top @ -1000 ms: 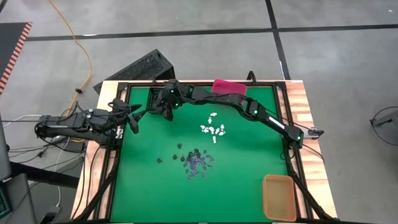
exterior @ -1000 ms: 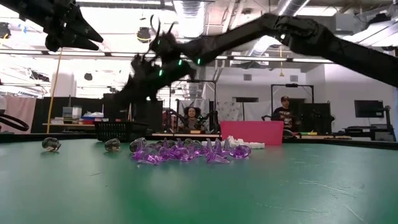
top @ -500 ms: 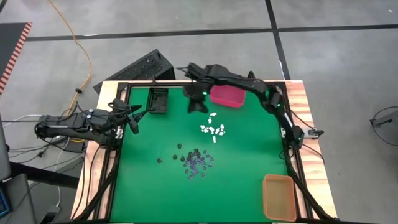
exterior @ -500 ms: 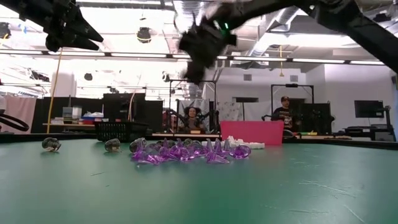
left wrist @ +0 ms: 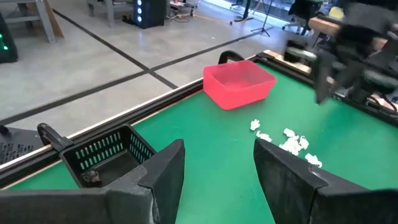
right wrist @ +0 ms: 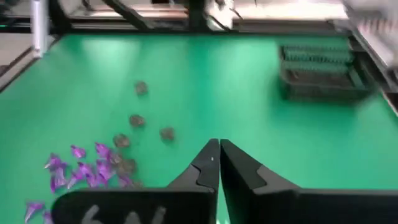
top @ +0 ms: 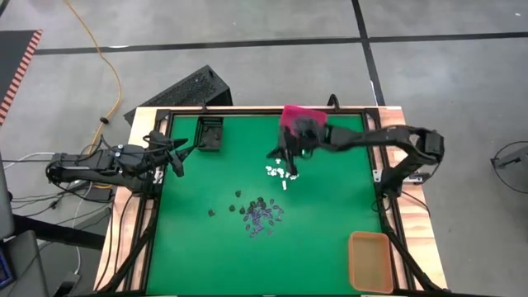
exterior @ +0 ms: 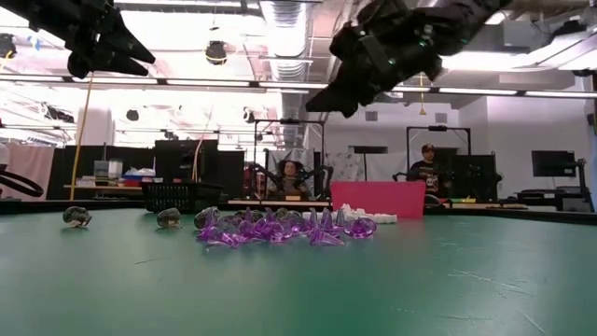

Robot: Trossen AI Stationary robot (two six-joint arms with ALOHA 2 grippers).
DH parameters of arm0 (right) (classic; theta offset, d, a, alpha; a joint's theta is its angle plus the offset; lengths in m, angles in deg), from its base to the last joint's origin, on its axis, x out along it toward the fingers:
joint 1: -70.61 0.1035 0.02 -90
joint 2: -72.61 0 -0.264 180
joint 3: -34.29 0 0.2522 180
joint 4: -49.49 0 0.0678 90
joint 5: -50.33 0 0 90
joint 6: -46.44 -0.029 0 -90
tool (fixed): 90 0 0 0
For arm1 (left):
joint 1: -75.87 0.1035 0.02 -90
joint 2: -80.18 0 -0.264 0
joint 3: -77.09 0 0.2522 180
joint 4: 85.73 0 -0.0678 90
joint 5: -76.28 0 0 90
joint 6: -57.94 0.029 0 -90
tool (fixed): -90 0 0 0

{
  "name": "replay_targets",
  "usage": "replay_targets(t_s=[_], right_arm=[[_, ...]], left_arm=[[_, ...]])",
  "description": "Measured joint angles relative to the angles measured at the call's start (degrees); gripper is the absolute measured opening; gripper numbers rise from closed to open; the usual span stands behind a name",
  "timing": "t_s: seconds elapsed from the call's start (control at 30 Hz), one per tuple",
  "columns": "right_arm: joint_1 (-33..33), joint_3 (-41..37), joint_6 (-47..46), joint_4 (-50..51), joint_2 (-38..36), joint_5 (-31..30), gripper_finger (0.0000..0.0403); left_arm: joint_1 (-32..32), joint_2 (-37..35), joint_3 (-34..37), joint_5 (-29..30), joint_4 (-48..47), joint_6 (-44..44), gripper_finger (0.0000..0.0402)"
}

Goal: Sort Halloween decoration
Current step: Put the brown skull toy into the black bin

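Tiny white trinkets (top: 283, 172) are lying near the pink bin (top: 302, 116); purple ones (top: 262, 218) and black ones (top: 238, 196) are sitting mid-table. The right gripper (top: 283, 158) is hanging above the white ones, fingers pressed together. The left gripper (top: 179, 157) is waiting with fingers spread.

Purple trinkets (exterior: 280, 227), white trinkets (top: 282, 172), pink bin (left wrist: 239, 82), green table (top: 330, 223).
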Motion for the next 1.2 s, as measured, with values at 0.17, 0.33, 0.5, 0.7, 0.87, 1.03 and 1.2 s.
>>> replay_targets(t_s=[0.17,0.33,0.5,0.7,0.87,1.03,1.2], right_arm=[[4.9,-4.9,7.6,-10.2,3.6,-0.4,0.0073],[9.0,-3.3,11.2,-14.3,10.1,-0.3,0.0090],[10.7,0.9,12.4,-20.8,15.7,-0.2,0.0122],[11.0,5.7,13.9,-20.3,20.6,4.8,0.0178],[10.6,8.5,13.5,-19.9,24.3,3.7,0.0224],[10.6,12.8,11.2,-19.1,27.4,2.7,0.0241],[10.6,19.6,11.0,-12.6,32.1,2.5,0.0240]], left_arm=[[0.0,0.0,0.0,0.1,-0.7,-0.4,0.0183],[0.0,0.0,0.0,0.4,-3.4,-2.2,0.0183],[0.0,0.0,0.0,-0.7,-4.9,-4.3,0.0183],[0.0,0.0,0.0,-0.7,-4.9,-4.3,0.0183],[0.0,0.0,0.0,-1.1,-5.1,-4.2,0.0183],[0.0,0.0,0.0,-1.1,-5.3,-4.2,0.0183],[0.0,0.0,0.0,-1.1,-6.5,-4.2,0.0183]])
